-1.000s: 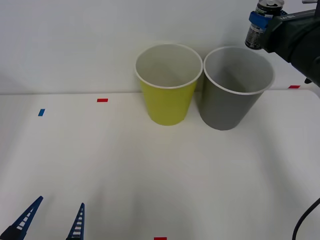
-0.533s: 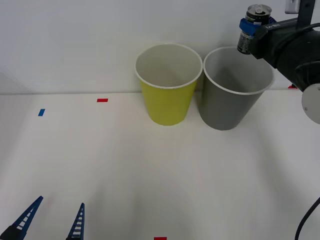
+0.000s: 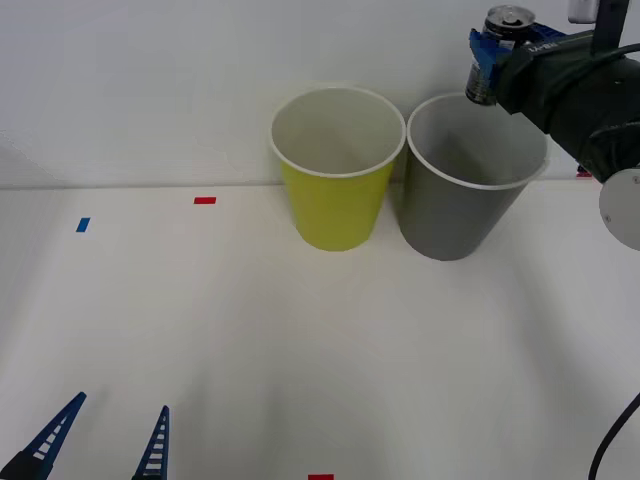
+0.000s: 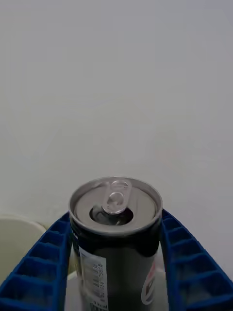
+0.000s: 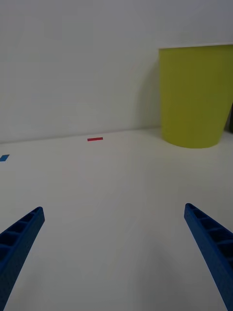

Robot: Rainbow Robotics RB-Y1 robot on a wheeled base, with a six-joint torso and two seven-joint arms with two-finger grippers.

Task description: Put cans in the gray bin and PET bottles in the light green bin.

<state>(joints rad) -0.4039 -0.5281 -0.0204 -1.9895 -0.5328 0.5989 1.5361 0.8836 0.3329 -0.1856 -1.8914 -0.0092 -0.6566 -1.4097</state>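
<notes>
At upper right, the right gripper [image 3: 487, 62], jaws opening around the can [image 3: 497, 45], has slid left over the gray bin's [image 3: 470, 185] far rim; release is under way. Left gripper [image 3: 100, 440] waits spread, lower left

Blue fingers [image 4: 46, 262] covering both sides of the can [image 4: 115, 243], lower body running off the frame edge. Label print too small for reading. Gray bin [image 3: 470, 180] right beside the light green bin [image 3: 335, 170]. Left gripper [image 3: 100, 445] being cropped at the frame edge.
</notes>
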